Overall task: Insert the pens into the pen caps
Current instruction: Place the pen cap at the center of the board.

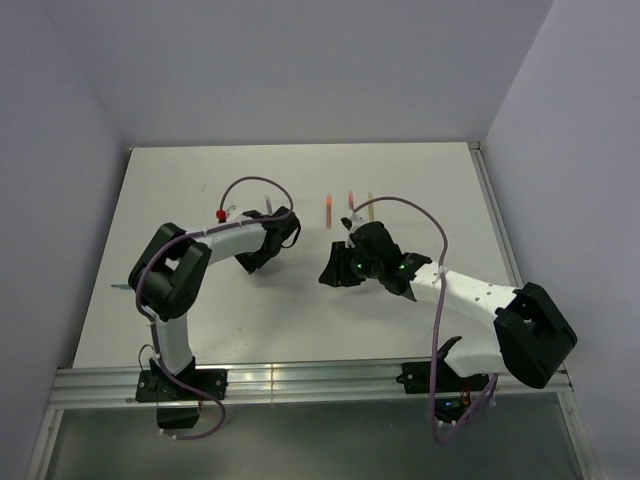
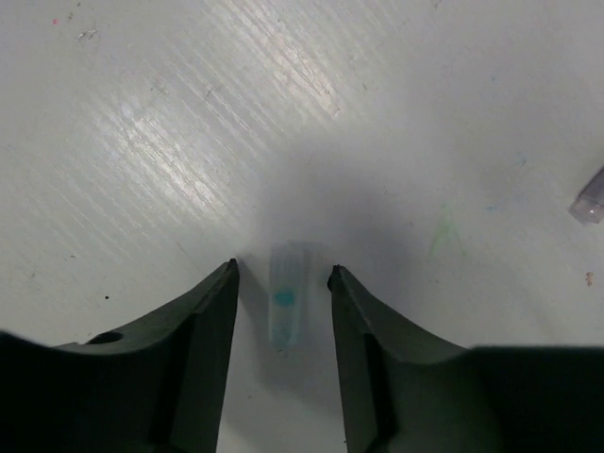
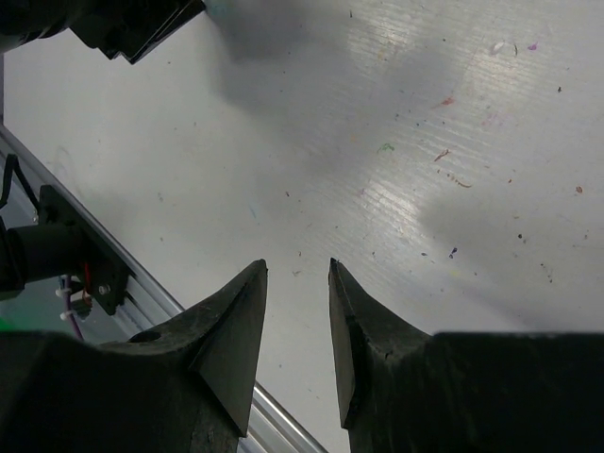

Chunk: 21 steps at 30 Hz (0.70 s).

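Note:
A pale blue pen cap [image 2: 286,300] with a teal spot lies blurred on the white table, between the fingers of my left gripper [image 2: 283,269]. The jaws are open, with a gap on each side of the cap. From above, the left gripper [image 1: 257,260] points down at the table's middle left. Three pens, an orange-pink one [image 1: 328,209], a red one [image 1: 350,199] and a yellow one [image 1: 370,202], lie side by side further back. My right gripper [image 1: 332,273] hovers in front of them, open, and in its wrist view nothing is between the jaws [image 3: 297,266].
The tip of a grey-purple thing [image 2: 589,199] shows at the right edge of the left wrist view. A small red thing [image 1: 221,214] sits beside the left forearm. The metal rail [image 1: 300,380] runs along the table's near edge. White walls enclose the table.

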Each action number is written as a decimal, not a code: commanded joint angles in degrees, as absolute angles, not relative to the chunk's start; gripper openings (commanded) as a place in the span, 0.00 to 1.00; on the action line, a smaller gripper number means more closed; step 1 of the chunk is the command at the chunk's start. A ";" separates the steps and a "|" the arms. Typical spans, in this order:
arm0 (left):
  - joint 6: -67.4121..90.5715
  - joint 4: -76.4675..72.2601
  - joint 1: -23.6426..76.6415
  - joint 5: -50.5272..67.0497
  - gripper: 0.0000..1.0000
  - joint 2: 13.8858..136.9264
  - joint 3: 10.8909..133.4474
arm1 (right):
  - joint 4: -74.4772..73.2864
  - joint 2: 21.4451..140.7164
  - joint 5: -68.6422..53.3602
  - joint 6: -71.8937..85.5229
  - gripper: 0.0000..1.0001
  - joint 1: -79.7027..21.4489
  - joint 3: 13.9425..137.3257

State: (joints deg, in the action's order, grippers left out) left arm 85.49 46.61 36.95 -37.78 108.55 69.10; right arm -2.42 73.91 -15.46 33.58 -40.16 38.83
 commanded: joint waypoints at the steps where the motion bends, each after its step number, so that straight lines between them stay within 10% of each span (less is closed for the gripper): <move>1: 86.31 43.95 37.62 -32.61 0.51 108.20 66.36 | -1.50 74.53 -14.41 33.66 0.40 -39.81 39.37; 11: 99.36 60.94 34.99 -41.48 0.65 98.54 71.80 | -1.58 75.15 -15.64 32.87 0.40 -39.90 39.81; 21: 104.77 62.76 6.34 -37.44 0.65 91.67 67.42 | -1.67 73.48 -18.37 32.43 0.40 -39.81 39.46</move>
